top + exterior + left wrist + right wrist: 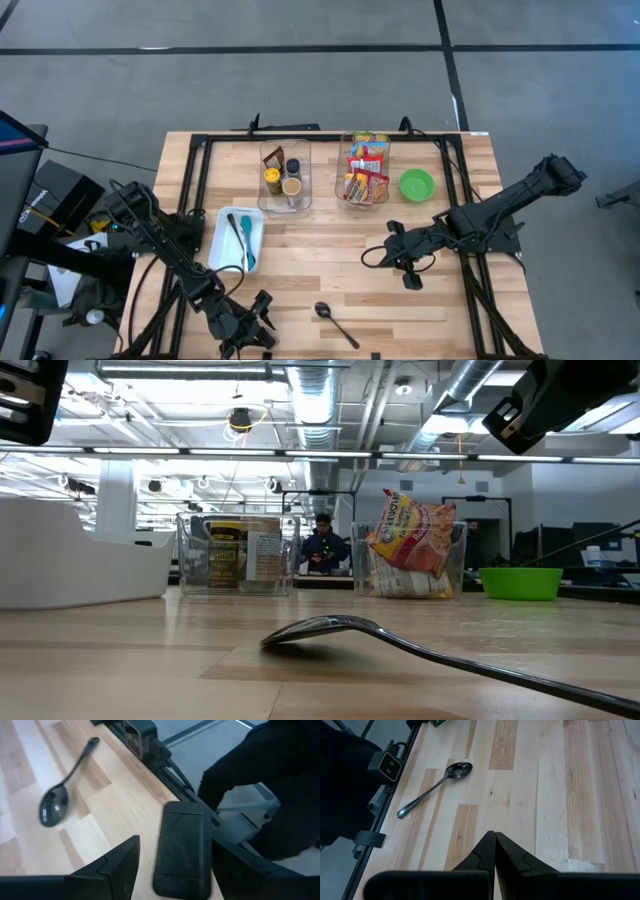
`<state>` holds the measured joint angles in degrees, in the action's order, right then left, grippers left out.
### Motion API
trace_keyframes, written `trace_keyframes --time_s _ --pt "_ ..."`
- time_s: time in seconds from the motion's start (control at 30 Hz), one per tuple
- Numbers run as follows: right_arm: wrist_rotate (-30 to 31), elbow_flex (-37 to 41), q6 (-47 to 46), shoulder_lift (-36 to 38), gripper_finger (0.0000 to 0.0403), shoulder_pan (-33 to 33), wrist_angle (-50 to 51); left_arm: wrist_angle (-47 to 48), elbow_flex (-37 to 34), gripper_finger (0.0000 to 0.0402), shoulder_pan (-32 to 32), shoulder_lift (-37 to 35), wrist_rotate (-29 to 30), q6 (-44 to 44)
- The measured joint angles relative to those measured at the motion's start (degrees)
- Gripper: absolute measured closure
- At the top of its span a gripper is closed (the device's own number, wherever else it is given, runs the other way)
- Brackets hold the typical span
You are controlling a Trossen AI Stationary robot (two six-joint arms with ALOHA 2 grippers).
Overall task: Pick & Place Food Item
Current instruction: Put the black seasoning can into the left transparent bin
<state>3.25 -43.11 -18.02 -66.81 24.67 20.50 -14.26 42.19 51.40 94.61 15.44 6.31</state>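
Wooden worktop (330, 250) seen from above. White tray (237, 240) left of centre; behind it, two clear bins, the right one (364, 170) packed with snack packets (362, 186). Green bowl (417, 184) alongside. Left pincer (252, 330) at front edge, fingers apart, empty. Right pincer (411, 278) mid-right, fingers together, empty. Dark spoon (335, 322) near front.

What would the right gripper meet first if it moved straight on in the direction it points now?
Probably only bare table. The right gripper, fingers shut together, points across empty planks; the spoon lies off to one side of that line. In the high view the gripper aims toward the near edge, though depth is unclear.
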Motion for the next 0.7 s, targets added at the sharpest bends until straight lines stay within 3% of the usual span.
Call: trace_keyframes --time_s 0.33,0.7 --pt "0.00 0.00 0.00 0.00 0.0403 0.00 0.00 0.70 0.00 0.0188 0.00 0.00 -0.91 0.13" --pt "0.02 0.00 0.00 0.00 0.0403 0.00 0.01 2.12 -0.04 0.0229 0.00 0.00 -0.95 0.13"
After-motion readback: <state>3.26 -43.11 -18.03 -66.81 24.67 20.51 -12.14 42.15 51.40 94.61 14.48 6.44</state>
